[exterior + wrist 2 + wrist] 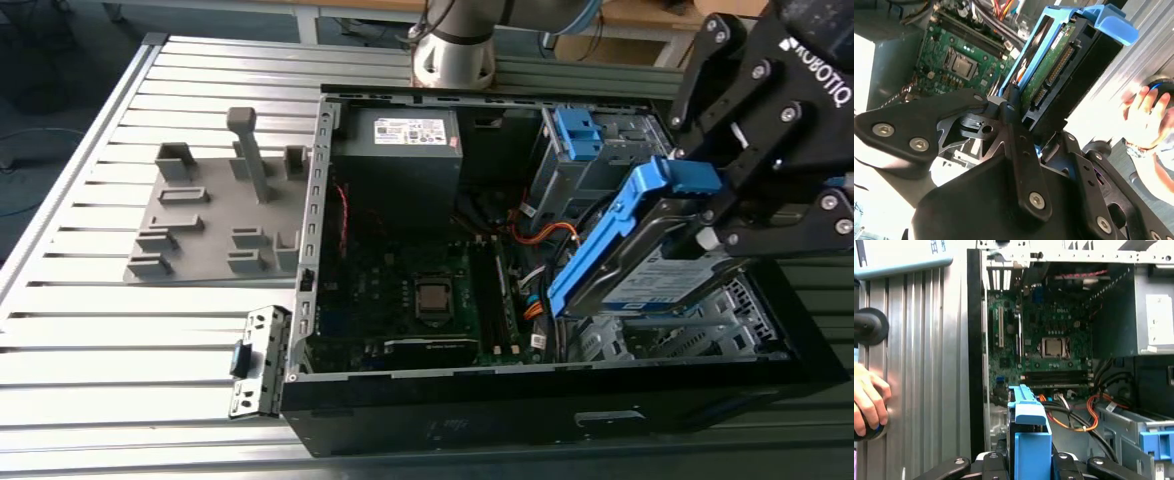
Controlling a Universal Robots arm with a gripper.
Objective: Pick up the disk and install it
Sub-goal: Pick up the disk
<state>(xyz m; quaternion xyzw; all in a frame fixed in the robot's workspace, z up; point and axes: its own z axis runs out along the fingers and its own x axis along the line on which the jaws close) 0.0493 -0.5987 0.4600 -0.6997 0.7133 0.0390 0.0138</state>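
The black gripper is clamped on the disk, fingers pressing its blue rail frame from both sides; both wrist views show the grasp. The disk hangs tilted, low end down, over the perforated drive cage at the exterior view's right of the open computer case. Deeper inside lie the motherboard, the grey power supply and a bare blue bracket. Outside, a grey fixture sits on the slatted table, and a person's hand rests beside the case.
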